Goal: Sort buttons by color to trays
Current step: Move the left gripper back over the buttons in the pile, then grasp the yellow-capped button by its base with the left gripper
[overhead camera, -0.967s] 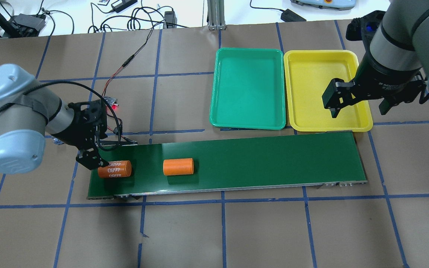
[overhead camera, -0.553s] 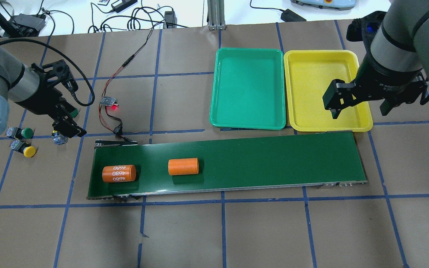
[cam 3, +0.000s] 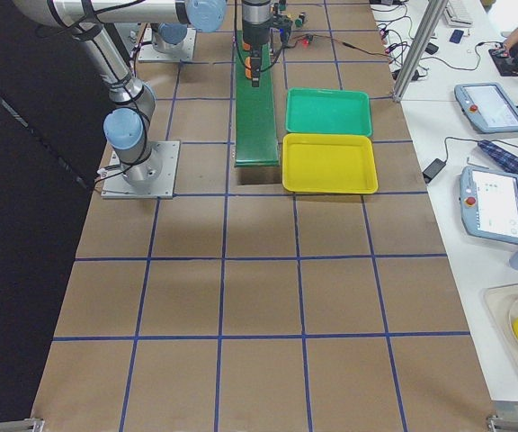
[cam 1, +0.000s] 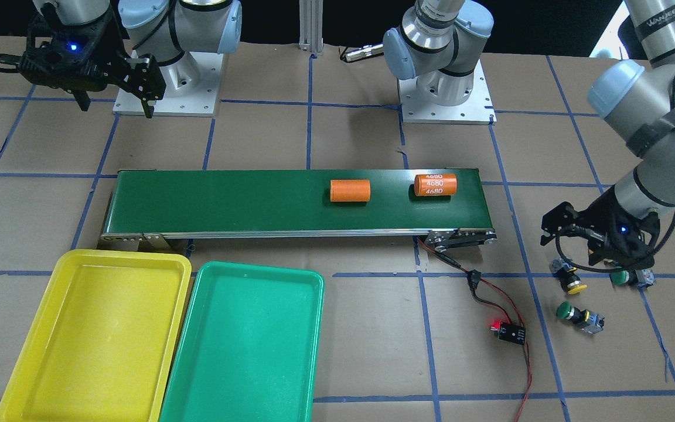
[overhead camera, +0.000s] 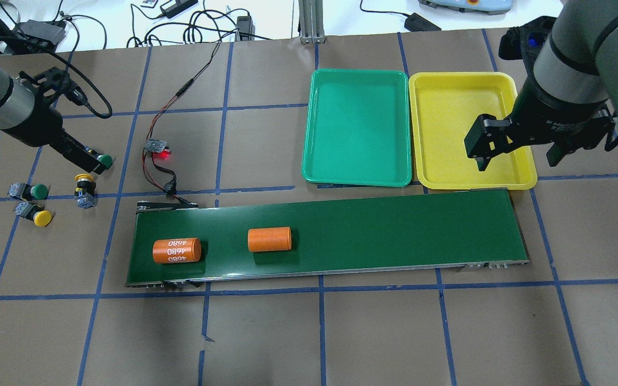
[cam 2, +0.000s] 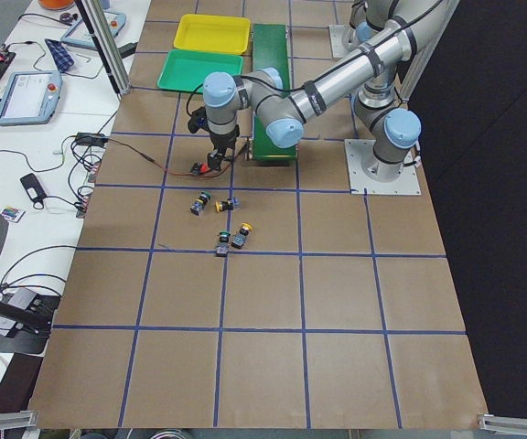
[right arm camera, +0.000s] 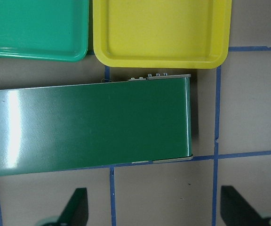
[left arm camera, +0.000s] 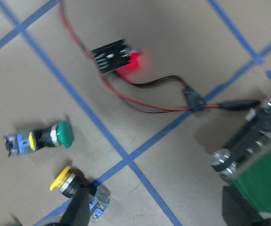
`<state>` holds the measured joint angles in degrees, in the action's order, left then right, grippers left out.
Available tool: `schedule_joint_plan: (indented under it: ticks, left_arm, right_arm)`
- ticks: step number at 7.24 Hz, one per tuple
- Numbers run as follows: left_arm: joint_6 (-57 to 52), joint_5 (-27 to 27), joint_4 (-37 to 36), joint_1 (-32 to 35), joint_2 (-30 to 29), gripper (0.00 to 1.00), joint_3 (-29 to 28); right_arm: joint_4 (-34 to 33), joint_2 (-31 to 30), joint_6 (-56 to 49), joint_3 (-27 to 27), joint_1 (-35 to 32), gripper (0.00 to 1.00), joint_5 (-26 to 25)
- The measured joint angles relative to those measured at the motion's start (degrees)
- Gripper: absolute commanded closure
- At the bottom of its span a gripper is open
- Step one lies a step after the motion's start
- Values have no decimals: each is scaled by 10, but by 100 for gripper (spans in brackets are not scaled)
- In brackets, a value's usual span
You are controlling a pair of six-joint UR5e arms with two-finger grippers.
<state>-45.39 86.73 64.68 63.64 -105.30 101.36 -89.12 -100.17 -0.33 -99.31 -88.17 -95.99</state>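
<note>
Four buttons lie on the paper at the table's left end: a green one (overhead camera: 104, 160), a yellow one (overhead camera: 83, 180), a green one (overhead camera: 35, 190) and a yellow one (overhead camera: 39, 216). My left gripper (overhead camera: 86, 158) hovers open and empty beside the first green button (left arm camera: 62, 134) and the yellow one (left arm camera: 66, 181). The green tray (overhead camera: 359, 128) and the yellow tray (overhead camera: 448, 128) lie side by side, both empty. My right gripper (overhead camera: 518, 147) is open and empty high over the belt's right end.
A long dark-green conveyor belt (overhead camera: 395, 230) carries two orange cylinders, one marked 4680 (overhead camera: 176, 250) and one plain (overhead camera: 269, 239). A small circuit board with a red light (overhead camera: 159, 147) and its wires lie between the buttons and the belt.
My left arm has swung from the belt's left end back and left to the buttons. Both orange cylinders have drifted a little right on the belt. The right arm has not moved.
</note>
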Motion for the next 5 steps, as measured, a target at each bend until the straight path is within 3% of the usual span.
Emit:
schedule_joint_plan:
  ticks: [2,5]
  left_arm:
    - [101,73,-49,-14,-44,0,0]
    - [156,91,-70,-38,-82,0,9]
  right_arm:
    - [2,-1,0,-3,0,0,-2]
    - [-5,-3,1,-20,0,0,-5]
